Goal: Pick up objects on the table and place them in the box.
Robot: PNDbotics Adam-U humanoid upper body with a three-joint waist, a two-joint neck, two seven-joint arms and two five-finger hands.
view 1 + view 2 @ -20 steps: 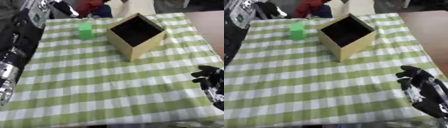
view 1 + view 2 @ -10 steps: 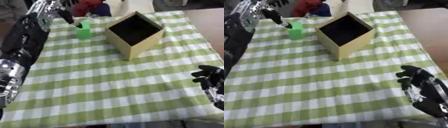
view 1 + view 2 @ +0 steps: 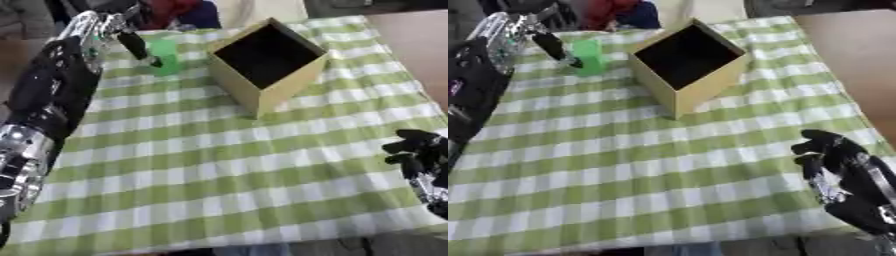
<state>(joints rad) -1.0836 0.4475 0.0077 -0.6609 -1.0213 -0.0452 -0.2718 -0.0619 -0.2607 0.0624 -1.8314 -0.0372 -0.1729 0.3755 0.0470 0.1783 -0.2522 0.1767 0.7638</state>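
Left eye view gives us our left arm stretched up the left side of the table (image 3: 219,165), which is covered in a green-and-white checked cloth, with our left hand (image 3: 112,31) at the far left corner. One dark finger (image 3: 138,48) points down and to the right, its tip touching, or all but touching, the left side of the green block (image 3: 164,56) — the rest of the fingers are too blurred for us to say whether they are straight or curled, so we cannot tell how the hand is set. The green block stands upright on the cloth near the far edge, just to the left of the box (image 3: 267,64) and apart from it. The box is tan cardboard with a dark, open mouth, turned so that one corner points towards us; nothing shows inside it. Our right hand (image 3: 833,160) rests at the lower right corner, off the work, its dark fingers relaxed and holding nothing — best seen from the right eye.
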